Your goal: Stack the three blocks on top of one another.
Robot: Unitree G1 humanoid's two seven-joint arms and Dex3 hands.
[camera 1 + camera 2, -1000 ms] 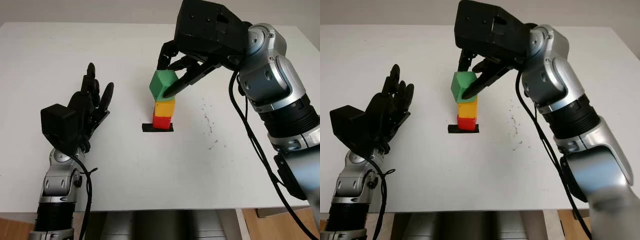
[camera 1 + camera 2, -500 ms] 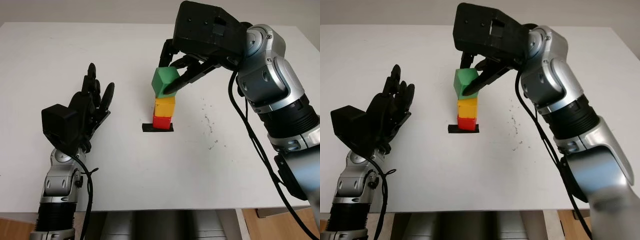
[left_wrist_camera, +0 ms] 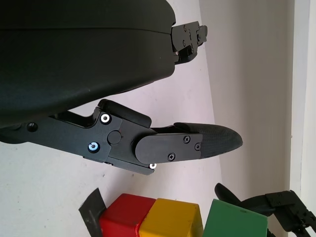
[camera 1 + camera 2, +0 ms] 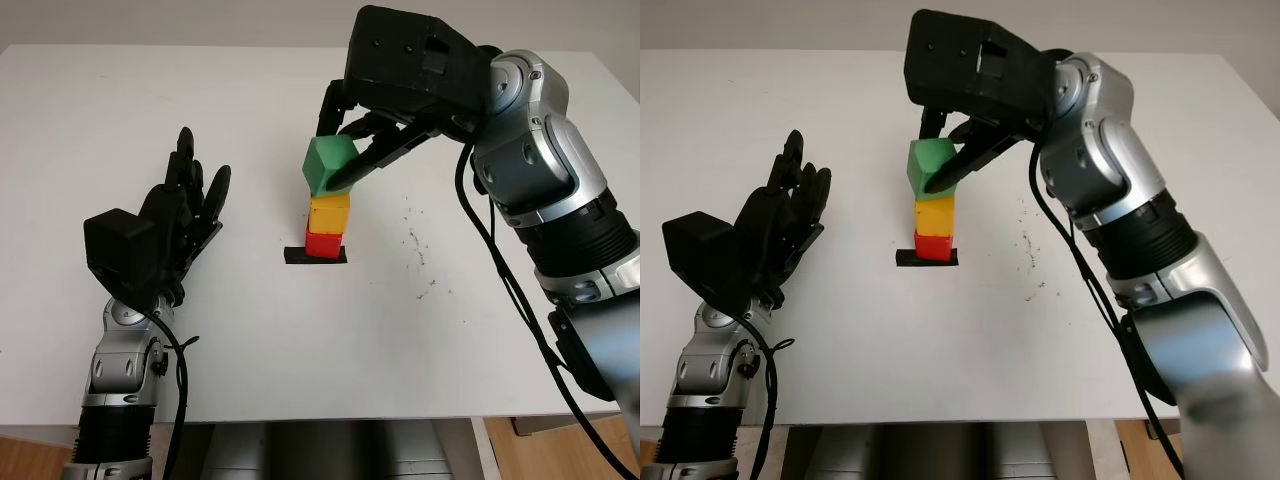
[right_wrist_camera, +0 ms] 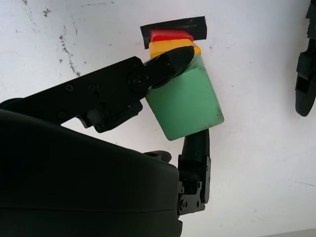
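A red block (image 4: pixel 323 243) sits on a black tape mark (image 4: pixel 315 256) near the table's middle, with a yellow block (image 4: pixel 329 213) stacked on it. My right hand (image 4: pixel 345 150) is shut on a green block (image 4: pixel 329 165), holding it tilted just above the yellow block; I cannot tell whether the two touch. The right wrist view shows the green block (image 5: pixel 186 106) pinched between black fingers (image 5: pixel 163 66) above the yellow block (image 5: pixel 163 48) and red block (image 5: pixel 170 35). My left hand (image 4: pixel 185 205) is open, raised over the table left of the stack.
The white table (image 4: pixel 250 340) stretches around the stack. Small dark specks (image 4: pixel 415 240) mark the surface right of the tape. The table's front edge (image 4: pixel 330 420) runs along the bottom.
My right hand has shifted the green block slightly right, bringing it more squarely over the yellow block. The left hand has barely moved.
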